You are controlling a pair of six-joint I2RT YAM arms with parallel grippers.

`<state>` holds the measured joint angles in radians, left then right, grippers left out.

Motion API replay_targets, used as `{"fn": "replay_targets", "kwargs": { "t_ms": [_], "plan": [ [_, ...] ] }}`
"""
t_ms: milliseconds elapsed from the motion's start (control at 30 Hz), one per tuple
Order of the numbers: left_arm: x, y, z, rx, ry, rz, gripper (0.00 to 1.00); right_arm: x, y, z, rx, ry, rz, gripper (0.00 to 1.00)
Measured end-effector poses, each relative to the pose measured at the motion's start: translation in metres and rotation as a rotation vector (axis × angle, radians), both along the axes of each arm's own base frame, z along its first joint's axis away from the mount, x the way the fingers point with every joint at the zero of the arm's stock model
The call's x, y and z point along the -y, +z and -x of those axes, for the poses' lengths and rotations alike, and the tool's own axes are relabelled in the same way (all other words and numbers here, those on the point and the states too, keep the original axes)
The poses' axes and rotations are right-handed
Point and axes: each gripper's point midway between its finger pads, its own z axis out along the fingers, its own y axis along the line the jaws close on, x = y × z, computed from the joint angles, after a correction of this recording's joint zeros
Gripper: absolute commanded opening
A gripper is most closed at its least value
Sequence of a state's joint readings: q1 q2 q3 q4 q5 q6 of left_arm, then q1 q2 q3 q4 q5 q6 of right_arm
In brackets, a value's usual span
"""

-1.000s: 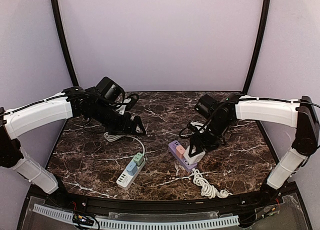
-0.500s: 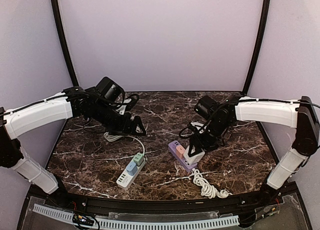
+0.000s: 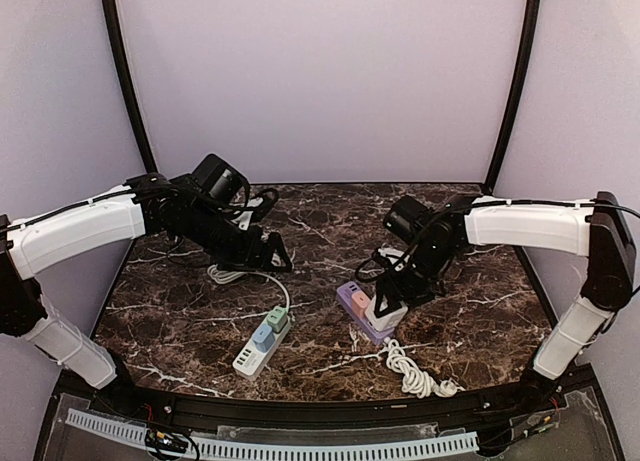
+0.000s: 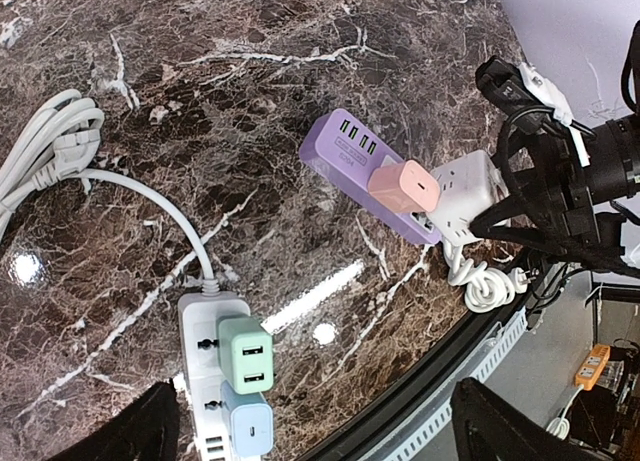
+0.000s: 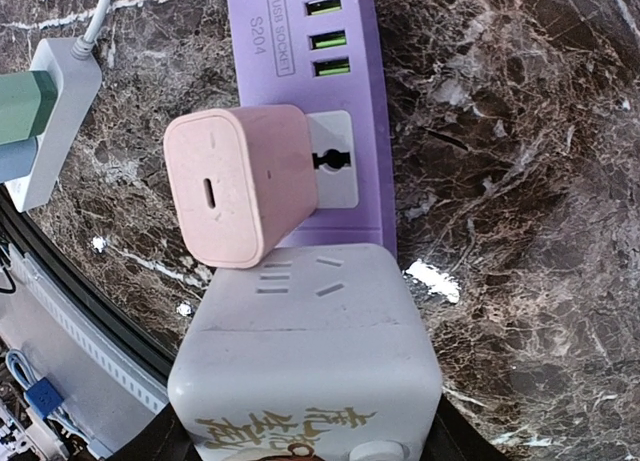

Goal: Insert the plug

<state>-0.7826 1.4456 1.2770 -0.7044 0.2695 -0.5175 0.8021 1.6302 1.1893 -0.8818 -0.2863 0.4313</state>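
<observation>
The right hand (image 3: 396,295) is closed on the white cube plug (image 5: 305,351), its fingers at the cube's two sides. The cube sits over the near end of the purple power strip (image 5: 345,81), at 4 o'clock of the pink charger (image 5: 240,186) and just beside it; whether its pins are seated is hidden. The left hand (image 3: 281,260) hangs wide open above the tabletop (image 3: 480,321), at 12 o'clock of the white power strip (image 3: 258,351).

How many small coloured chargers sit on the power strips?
3: green charger and blue charger on the white power strip, pink charger on the purple power strip.
</observation>
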Motion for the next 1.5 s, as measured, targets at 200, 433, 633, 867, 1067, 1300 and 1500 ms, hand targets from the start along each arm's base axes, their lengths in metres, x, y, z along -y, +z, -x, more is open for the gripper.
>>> {"fn": "replay_targets", "kwargs": {
  "t_ms": [200, 433, 633, 867, 1067, 1300, 1500],
  "plan": [
    [0.0, 0.0, 0.0, 0.001, -0.001, 0.0, 0.94, -0.003, -0.005, 0.001, -0.002, 0.009, 0.013, 0.0],
    [0.0, 0.0, 0.0, 0.001, -0.001, -0.001, 0.94, -0.003, -0.006, 0.001, 0.013, 0.018, 0.033, 0.0],
    [0.0, 0.0, 0.0, 0.002, -0.001, -0.001, 0.94, -0.004, -0.006, 0.002, 0.022, 0.02, 0.059, 0.0],
    [0.0, 0.0, 0.0, 0.002, -0.001, -0.001, 0.94, -0.006, -0.005, 0.003, 0.035, 0.016, 0.106, 0.0],
    [0.0, 0.0, 0.0, 0.006, -0.007, -0.003, 0.94, -0.008, -0.005, 0.003, 0.046, 0.004, 0.146, 0.0],
    [0.0, 0.0, 0.0, 0.006, -0.007, -0.003, 0.94, -0.008, -0.008, 0.002, 0.053, -0.002, 0.201, 0.0],
    [-0.001, 0.0, 0.0, 0.009, -0.008, -0.006, 0.94, -0.011, -0.01, 0.003, 0.062, 0.001, 0.24, 0.0]
  ]
}}
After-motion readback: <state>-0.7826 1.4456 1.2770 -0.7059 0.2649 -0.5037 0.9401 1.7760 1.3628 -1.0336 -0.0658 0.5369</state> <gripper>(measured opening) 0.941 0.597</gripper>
